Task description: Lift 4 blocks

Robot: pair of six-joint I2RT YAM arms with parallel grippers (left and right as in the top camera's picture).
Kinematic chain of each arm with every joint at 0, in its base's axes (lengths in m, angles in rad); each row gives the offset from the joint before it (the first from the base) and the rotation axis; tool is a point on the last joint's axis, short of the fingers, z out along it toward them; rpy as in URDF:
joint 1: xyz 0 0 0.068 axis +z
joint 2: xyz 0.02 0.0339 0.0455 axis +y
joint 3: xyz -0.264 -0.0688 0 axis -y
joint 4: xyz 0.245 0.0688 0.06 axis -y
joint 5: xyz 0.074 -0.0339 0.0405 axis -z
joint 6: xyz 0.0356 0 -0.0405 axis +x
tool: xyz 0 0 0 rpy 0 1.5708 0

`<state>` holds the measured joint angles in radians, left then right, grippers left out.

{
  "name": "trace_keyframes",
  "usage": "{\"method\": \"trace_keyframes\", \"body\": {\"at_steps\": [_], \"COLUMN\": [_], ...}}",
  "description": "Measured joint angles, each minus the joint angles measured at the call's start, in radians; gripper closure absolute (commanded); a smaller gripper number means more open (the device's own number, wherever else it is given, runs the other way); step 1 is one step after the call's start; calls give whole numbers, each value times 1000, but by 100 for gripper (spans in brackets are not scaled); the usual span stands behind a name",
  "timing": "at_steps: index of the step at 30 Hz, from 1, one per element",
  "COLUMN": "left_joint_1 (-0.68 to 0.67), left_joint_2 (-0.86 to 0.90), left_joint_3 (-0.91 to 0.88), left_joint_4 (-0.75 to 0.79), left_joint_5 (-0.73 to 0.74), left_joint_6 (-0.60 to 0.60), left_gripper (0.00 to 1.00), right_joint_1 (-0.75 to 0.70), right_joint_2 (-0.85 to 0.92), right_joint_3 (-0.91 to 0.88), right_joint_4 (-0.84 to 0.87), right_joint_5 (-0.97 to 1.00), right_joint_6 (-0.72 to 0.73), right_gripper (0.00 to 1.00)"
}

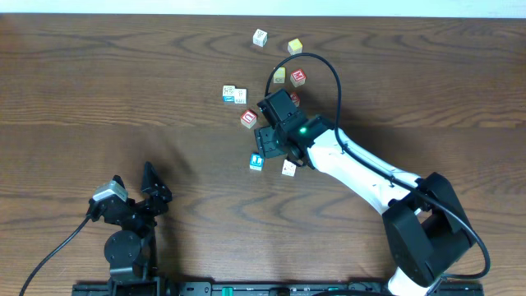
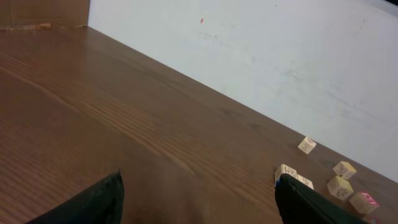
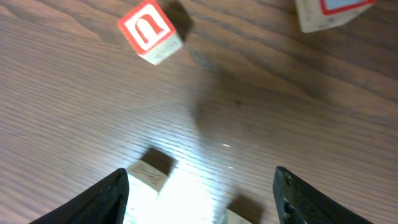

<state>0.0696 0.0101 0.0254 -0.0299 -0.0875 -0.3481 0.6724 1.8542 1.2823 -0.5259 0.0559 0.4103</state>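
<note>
Near the red U block (image 3: 149,32), right end effector (image 3: 200,173) gapes released; far-off left end effector (image 2: 199,180) too.

On the overhead feed I count ten small cubes on one worktop (image 1: 99,90). There are two yellow-faced cubes (image 1: 294,47), two red-faced cubes (image 1: 298,77) in plain sight, one reddish cube (image 1: 294,99) half hidden under the arm, one blue-faced cube (image 1: 256,162) and four pale-faced cubes (image 1: 260,37). Two arms (image 1: 362,168) are in frame.
</note>
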Motion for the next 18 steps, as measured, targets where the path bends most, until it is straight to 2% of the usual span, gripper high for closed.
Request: {"method": "trace_keyframes", "body": {"at_steps": [11, 18], "left_joint_1": [0, 0], "left_joint_2": [0, 0], "left_joint_3": [0, 0], "left_joint_4": [0, 0], "left_joint_5": [0, 0], "left_joint_6": [0, 0], "left_gripper": [21, 21], "right_joint_1": [73, 95], "right_joint_2": [7, 83], "right_joint_3": [0, 0], "right_joint_4": [21, 25], "right_joint_5": [2, 2], "right_joint_6": [197, 306], "right_gripper": [32, 36]}}
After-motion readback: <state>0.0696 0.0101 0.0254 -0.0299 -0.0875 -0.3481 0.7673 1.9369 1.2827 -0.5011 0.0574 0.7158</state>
